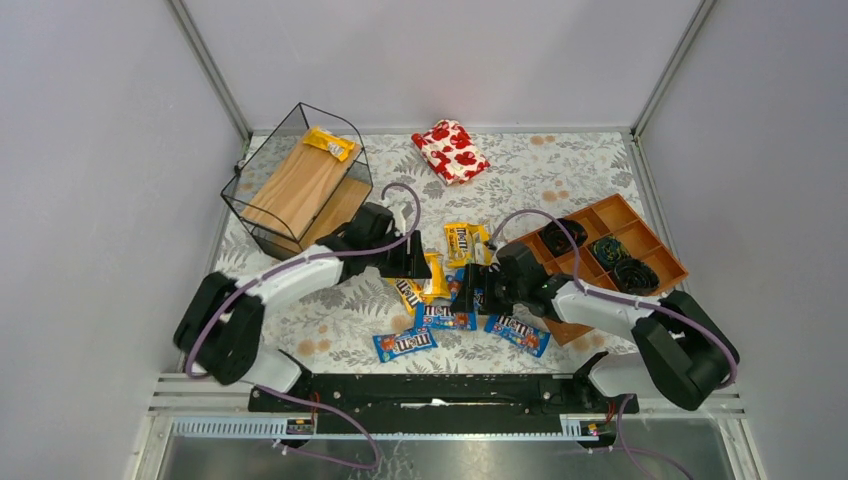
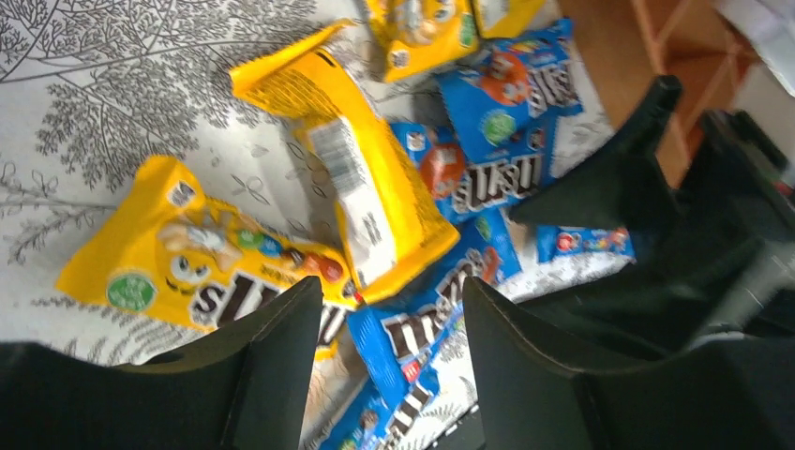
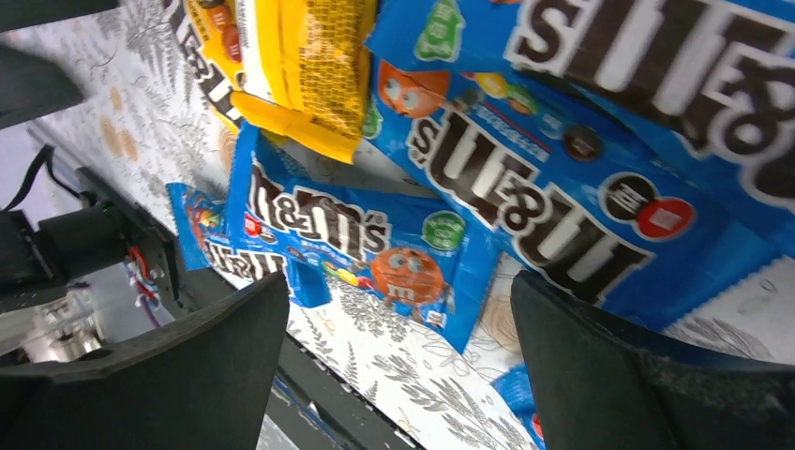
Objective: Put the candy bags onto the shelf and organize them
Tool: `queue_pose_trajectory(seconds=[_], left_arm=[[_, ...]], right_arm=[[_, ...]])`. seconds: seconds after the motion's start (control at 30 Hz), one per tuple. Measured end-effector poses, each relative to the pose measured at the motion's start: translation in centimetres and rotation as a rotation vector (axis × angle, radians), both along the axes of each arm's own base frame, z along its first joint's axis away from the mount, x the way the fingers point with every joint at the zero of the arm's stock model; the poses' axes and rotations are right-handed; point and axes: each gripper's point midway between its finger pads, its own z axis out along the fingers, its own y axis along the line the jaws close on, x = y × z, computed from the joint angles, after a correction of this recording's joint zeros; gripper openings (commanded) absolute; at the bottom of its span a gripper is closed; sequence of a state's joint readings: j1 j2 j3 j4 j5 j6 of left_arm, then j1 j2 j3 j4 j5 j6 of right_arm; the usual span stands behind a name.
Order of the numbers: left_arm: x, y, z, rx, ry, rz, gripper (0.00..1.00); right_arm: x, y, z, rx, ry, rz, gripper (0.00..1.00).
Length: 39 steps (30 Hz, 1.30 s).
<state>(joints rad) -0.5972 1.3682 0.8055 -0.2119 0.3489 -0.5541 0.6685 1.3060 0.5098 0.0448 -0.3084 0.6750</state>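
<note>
The wire shelf [image 1: 300,190] stands at the back left with one yellow candy bag [image 1: 330,143] on its top board. Several yellow and blue candy bags [image 1: 445,318] lie heaped mid-table. My left gripper [image 1: 422,272] is raised over the heap's left side. In the left wrist view its jaws [image 2: 394,314] stand apart, and the lower corner of a raised yellow bag [image 2: 366,187] sits just above the gap, over a blue bag [image 2: 441,319]. My right gripper [image 1: 468,290] [image 3: 398,309] is open wide low over a blue bag [image 3: 375,244], holding nothing.
A red-and-white floral pouch [image 1: 451,151] lies at the back centre. An orange-brown compartment tray [image 1: 640,235] with dark coils sits at the right, close beside the right arm. Two more blue bags [image 1: 405,343] [image 1: 518,335] lie near the front rail.
</note>
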Motion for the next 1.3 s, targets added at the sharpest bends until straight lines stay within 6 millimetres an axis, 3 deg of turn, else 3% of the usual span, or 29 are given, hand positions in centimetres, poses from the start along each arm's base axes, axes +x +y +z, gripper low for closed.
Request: queue_pose_trajectory(seconds=[0.17, 0.53, 1.0, 1.2, 1.3], left_arm=[[2.7, -0.3, -3.4, 0.057, 0.078, 0.031, 0.60], [7.8, -0.9, -4.8, 0.013, 0.073, 0.187, 0.58], [9.2, -0.5, -5.5, 0.017, 0.034, 0.262, 0.59], [8.7, -0.3, -7.2, 0.015, 0.062, 0.281, 0.47], [8.7, -0.5, -7.2, -0.015, 0.060, 0.292, 0.33]], right_arm=[[0.5, 1.8, 0.7, 0.092, -0.025, 0.046, 0.94], [-0.5, 2.9, 0.9, 0.193, -0.030, 0.103, 0.94], [-0.5, 3.3, 1.3, 0.222, -0.039, 0.110, 0.94], [-0.7, 3.1, 1.7, 0.224, -0.047, 0.108, 0.94], [-0.7, 3.0, 2.1, 0.229, -0.054, 0.108, 0.94]])
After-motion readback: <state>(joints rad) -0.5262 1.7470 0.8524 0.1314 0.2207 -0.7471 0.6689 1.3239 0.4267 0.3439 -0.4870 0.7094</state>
